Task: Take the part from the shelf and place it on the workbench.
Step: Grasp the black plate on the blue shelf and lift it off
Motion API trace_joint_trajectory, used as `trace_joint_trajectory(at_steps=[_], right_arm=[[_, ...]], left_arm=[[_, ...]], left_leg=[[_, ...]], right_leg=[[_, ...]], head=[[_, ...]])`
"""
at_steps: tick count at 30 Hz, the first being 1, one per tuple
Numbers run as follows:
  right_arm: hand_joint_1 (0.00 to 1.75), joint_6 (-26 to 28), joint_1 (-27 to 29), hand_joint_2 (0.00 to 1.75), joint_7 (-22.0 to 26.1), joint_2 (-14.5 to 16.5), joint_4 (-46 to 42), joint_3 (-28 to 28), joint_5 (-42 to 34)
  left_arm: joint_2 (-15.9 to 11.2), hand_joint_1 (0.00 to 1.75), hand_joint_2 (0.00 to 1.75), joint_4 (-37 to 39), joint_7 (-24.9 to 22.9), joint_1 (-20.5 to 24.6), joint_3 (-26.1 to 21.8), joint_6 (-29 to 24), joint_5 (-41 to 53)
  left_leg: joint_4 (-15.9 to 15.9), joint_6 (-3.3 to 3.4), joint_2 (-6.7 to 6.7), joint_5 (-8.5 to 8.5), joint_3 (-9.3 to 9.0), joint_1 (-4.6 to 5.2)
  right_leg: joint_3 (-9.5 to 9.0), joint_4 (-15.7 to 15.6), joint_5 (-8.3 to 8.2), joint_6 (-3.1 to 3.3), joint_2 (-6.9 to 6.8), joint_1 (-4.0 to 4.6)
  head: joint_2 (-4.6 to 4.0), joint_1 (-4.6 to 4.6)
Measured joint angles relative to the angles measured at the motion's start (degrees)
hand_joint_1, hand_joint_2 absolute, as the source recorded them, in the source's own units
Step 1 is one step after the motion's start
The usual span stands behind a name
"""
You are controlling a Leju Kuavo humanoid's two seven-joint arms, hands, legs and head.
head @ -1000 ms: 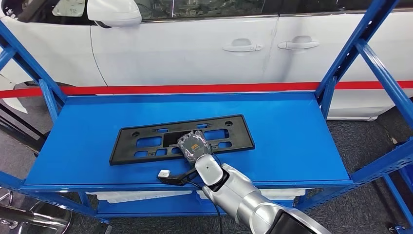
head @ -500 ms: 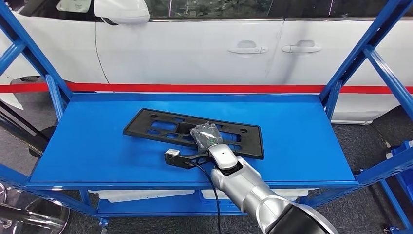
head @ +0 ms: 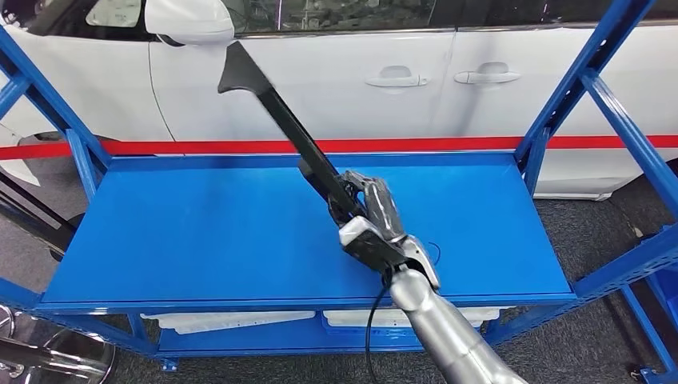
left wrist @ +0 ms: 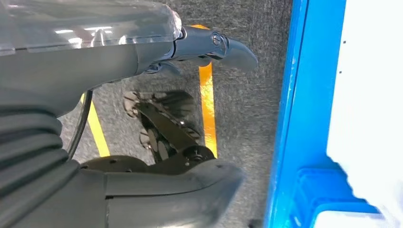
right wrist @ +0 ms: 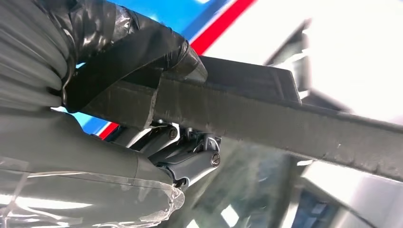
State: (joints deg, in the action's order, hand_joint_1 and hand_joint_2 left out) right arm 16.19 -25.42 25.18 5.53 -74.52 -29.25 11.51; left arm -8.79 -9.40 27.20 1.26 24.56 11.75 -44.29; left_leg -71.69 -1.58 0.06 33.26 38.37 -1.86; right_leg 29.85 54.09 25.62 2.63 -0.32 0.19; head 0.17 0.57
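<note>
My silver arm, grey hands

My right arm [head: 448,336] is a smooth silver tube with a black cable [head: 372,320] running beside it. My right hand [head: 376,220] has a pale grey back and dark fingers [right wrist: 190,164] with small silver screws; black wrap covers the thumb [right wrist: 133,47]. My left hand [left wrist: 142,118] shows a grey ribbed cover, clear film and a thick grey thumb [left wrist: 180,194].
</note>
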Motion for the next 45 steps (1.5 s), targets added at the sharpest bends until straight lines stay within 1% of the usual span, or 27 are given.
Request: trace_joint_trajectory(at_steps=[1, 3, 4, 6, 9, 11, 13, 14, 15, 16, 18, 20, 21, 23, 25, 26, 29, 30, 31, 33, 35, 36, 39, 40, 41, 44, 45], right_arm=[[1.75, -1.87, 2.61, 1.75, 2.09, -1.29, -5.23, 0.62, -3.18], [1.75, -5.79, 7.16, 1.75, 5.58, -3.44, -14.74, 1.58, -8.15], [1.75, -7.80, 9.03, 1.75, 7.05, -4.34, -19.12, 1.93, -10.07], [1.75, -11.88, 12.07, 1.75, 9.42, -5.80, -26.48, 2.26, -12.76], [1.75, -18.65, 15.42, 1.75, 11.47, -7.25, -34.97, 2.13, -16.26], [1.75, -23.49, 16.70, 1.75, 11.77, -8.05, -39.23, 1.35, -19.28], [1.75, -26.65, 17.54, 1.75, 11.84, -8.83, -42.08, 0.22, -21.73], [1.75, -27.36, 17.98, 1.75, 11.85, -9.11, -42.97, -0.24, -22.34], [1.75, -27.74, 18.40, 1.75, 11.84, -9.32, -43.65, -0.57, -22.62], [1.75, -27.96, 18.71, 1.75, 11.82, -9.48, -44.19, -0.81, -22.76], [1.75, -28.20, 18.95, 1.75, 11.81, -9.75, -45.11, -1.09, -22.87], [1.75, -28.59, 18.99, 1.75, 11.75, -9.94, -45.84, -1.28, -23.09], [1.75, -29.31, 19.01, 1.75, 11.54, -10.02, -46.08, -1.40, -23.56], [1.75, -32.40, 19.13, 1.75, 10.36, -10.24, -46.29, -1.78, -25.39], [1.75, -35.95, 19.55, 1.75, 8.65, -10.60, -46.15, -2.46, -26.37], [1.75, -37.06, 19.92, 1.75, 7.99, -10.88, -45.90, -2.92, -25.84], [1.75, -38.12, 21.48, 1.75, 7.11, -12.10, -44.06, -4.25, -22.61], [1.75, -38.16, 21.94, 1.75, 7.13, -12.52, -43.23, -4.57, -21.71], [1.75, -38.15, 22.28, 1.75, 7.29, -12.91, -42.45, -4.84, -20.91], [1.75, -38.12, 22.58, 1.75, 7.76, -13.50, -41.33, -5.28, -19.69], [1.75, -38.18, 22.39, 1.75, 8.00, -13.98, -40.71, -5.66, -19.34], [1.75, -38.36, 22.03, 1.75, 7.97, -14.23, -40.46, -5.85, -19.47], [1.75, -38.78, 20.45, 1.75, 7.48, -15.06, -39.74, -6.33, -20.28], [1.75, -38.68, 20.05, 1.75, 7.24, -15.34, -39.57, -6.38, -20.53], [1.75, -38.49, 19.76, 1.75, 7.05, -15.64, -39.45, -6.38, -20.73], [1.75, -37.73, 19.42, 1.75, 6.91, -16.49, -39.27, -6.38, -20.83], [1.75, -37.42, 19.41, 1.75, 6.94, -16.75, -39.25, -6.38, -20.71]], left_arm=[[0.00, 0.00, 1.75, 0.00, 0.60, -0.15, -0.32, 0.49, -0.37], [0.02, 0.00, 1.75, 0.00, 1.56, -0.35, -0.81, 1.28, -0.93], [0.04, 0.00, 1.75, 0.00, 1.96, -0.45, -1.10, 1.72, -1.19], [0.10, 0.00, 1.75, 0.01, 2.65, -0.65, -1.61, 2.55, -1.62], [0.16, 0.00, 1.75, 0.02, 3.21, -0.74, -1.93, 3.05, -1.78], [0.19, 0.00, 1.75, 0.02, 3.16, -0.60, -2.00, 2.99, -1.74], [0.19, 0.00, 1.75, 0.02, 3.02, -0.45, -2.01, 2.90, -1.72], [0.20, 0.00, 1.75, 0.02, 2.95, -0.43, -2.01, 2.87, -1.72], [0.20, 0.00, 1.75, 0.02, 2.88, -0.42, -2.01, 2.87, -1.72], [0.21, 0.00, 1.75, 0.02, 2.84, -0.41, -2.01, 2.87, -1.72], [0.26, 0.00, 1.75, 0.02, 2.79, -0.35, -2.01, 2.86, -1.72], [0.38, 0.00, 1.75, 0.02, 2.77, -0.23, -2.01, 2.81, -1.71], [0.43, 0.00, 1.75, 0.02, 2.76, -0.19, -2.01, 2.69, -1.68], [0.50, 0.00, 1.75, 0.02, 2.60, -0.14, -2.01, 2.36, -1.65], [0.54, 0.00, 1.75, 0.02, 2.21, -0.11, -2.00, 2.01, -1.66], [0.55, 0.00, 1.75, 0.02, 1.95, -0.09, -2.00, 1.80, -1.66], [0.55, 0.00, 1.75, 0.02, 1.09, -0.10, -1.98, 1.05, -1.39], [0.55, 0.00, 1.75, 0.02, 0.80, -0.14, -1.96, 0.77, -1.24], [0.55, 0.00, 1.75, 0.02, 0.39, -0.16, -1.93, 0.42, -1.06], [0.55, 0.00, 1.75, 0.02, -1.56, -0.02, -1.86, -0.72, -0.84], [0.56, 0.00, 1.75, 0.07, -7.09, 0.32, -1.72, -3.14, -0.68], [0.60, 0.00, 1.75, 0.11, -11.09, 0.49, -1.52, -4.90, -0.48], [1.00, 0.00, 1.75, 0.26, -22.66, 0.67, -0.47, -10.51, 0.21], [1.23, 0.00, 1.75, 0.28, -25.10, 0.65, -0.20, -11.95, 0.28], [1.47, 0.00, 1.75, 0.30, -26.93, 0.62, -0.04, -13.10, 0.28], [1.95, 0.00, 1.75, 0.31, -29.58, 0.55, 0.21, -14.85, -0.14], [2.06, 0.00, 1.75, 0.31, -30.08, 0.47, 0.26, -15.07, -0.50]], left_leg=[[1.31, -0.18, 0.02, -1.26, -0.64, -0.08], [8.04, -0.40, 0.02, -4.87, -3.94, -0.22], [11.31, -0.36, -0.04, -5.97, -5.53, -0.16], [14.35, 0.21, -0.12, -6.32, -6.87, 0.07], [15.03, 1.44, -0.08, -6.33, -7.12, 0.14], [15.27, 2.28, -0.01, -6.35, -7.31, 0.04], [15.26, 2.71, 0.03, -6.27, -7.32, 0.13], [15.26, 2.77, 0.02, -6.23, -7.35, 0.19], [15.26, 2.80, -0.01, -6.18, -7.42, 0.24], [15.26, 2.80, -0.07, -6.12, -7.55, 0.27], [15.36, 2.66, -0.20, -5.94, -7.95, 0.28], [15.50, 2.26, -0.31, -5.86, -8.23, 0.38], [15.59, 1.97, -0.33, -5.90, -8.24, 0.40], [15.80, 1.21, -0.31, -6.10, -8.20, 0.43], [14.82, 0.69, -0.26, -4.92, -7.80, 0.41], [12.80, 0.56, -0.26, -3.31, -7.02, 0.40], [1.95, 0.41, -0.26, 2.75, -2.76, 0.31], [-0.22, 0.35, -0.26, 3.39, -2.04, 0.32], [-0.21, 0.33, -0.26, 2.89, -2.38, 0.33], [6.27, 0.53, -0.25, -0.63, -6.24, 0.34], [13.75, 0.94, -0.30, -3.31, -10.17, 0.57], [15.55, 1.17, -0.34, -3.77, -10.94, 0.71], [16.30, 2.05, -0.24, -4.50, -10.66, 0.73], [16.38, 2.50, -0.10, -4.94, -10.41, 0.62], [16.48, 2.97, 0.04, -5.43, -10.04, 0.48], [16.35, 3.56, 0.19, -6.57, -8.51, 0.50], [16.25, 3.48, 0.20, -6.86, -8.00, 0.51]], right_leg=[[0.34, 0.60, 0.32, -0.28, 0.01, -0.16], [0.80, 1.85, 1.15, -0.97, 0.02, -0.50], [1.01, 2.42, 1.52, -1.32, 0.04, -0.50], [1.30, 2.66, 1.64, -1.96, 0.11, -0.37], [1.50, 2.95, 2.08, -2.73, 0.22, -0.48], [3.16, 6.85, 4.61, -3.25, 0.24, -0.68], [7.04, 14.80, 8.19, -3.58, 0.25, -0.82], [8.89, 18.24, 9.24, -3.65, 0.24, -0.87], [9.92, 19.83, 9.15, -3.64, 0.24, -0.91], [9.83, 19.05, 7.87, -3.51, 0.25, -0.91], [6.71, 11.71, 3.29, -2.87, 0.26, -0.78], [3.57, 4.92, 0.54, -2.15, 0.28, -0.39], [2.94, 3.43, 0.24, -1.92, 0.32, -0.19], [2.96, 2.85, 0.25, -1.65, 0.39, -0.08], [2.92, 2.22, -0.15, -1.18, 0.26, -0.35], [2.94, 1.92, -0.37, -0.88, 0.14, -0.47], [3.56, 2.12, -0.69, -0.39, -0.14, -0.28], [3.84, 2.32, -0.75, -0.35, -0.19, -0.18], [4.10, 2.54, -0.82, -0.36, -0.20, -0.13], [4.34, 2.83, -0.98, -0.53, -0.17, -0.11], [4.50, 3.05, -1.27, -0.98, -0.14, 0.04], [4.61, 3.09, -1.48, -1.30, -0.13, 0.09], [4.99, 3.17, -1.97, -2.36, 0.04, 0.03], [5.38, 3.85, -1.14, -2.67, 0.14, -0.04], [6.12, 5.59, 0.61, -2.97, 0.24, -0.14], [9.49, 15.96, 7.91, -3.72, 0.31, -0.62], [9.89, 18.47, 8.95, -3.90, 0.30, -0.76]], head=[[0.01, 0.01], [0.00, 0.01], [0.00, 0.00], [0.00, -0.01], [0.00, 0.00], [0.00, -0.01], [0.00, -0.01], [0.00, -0.02], [0.00, -0.01], [0.00, -0.01], [0.00, -0.01], [0.01, -0.01], [0.01, -0.01], [0.00, 0.00], [0.00, 0.00], [0.00, 0.00], [0.01, 0.00], [0.01, 0.00], [0.01, 0.00], [0.01, 0.00], [0.01, 0.00], [0.01, 0.00], [0.00, -0.01], [0.00, -0.01], [0.00, -0.02], [0.00, -0.02], [0.00, -0.02]])
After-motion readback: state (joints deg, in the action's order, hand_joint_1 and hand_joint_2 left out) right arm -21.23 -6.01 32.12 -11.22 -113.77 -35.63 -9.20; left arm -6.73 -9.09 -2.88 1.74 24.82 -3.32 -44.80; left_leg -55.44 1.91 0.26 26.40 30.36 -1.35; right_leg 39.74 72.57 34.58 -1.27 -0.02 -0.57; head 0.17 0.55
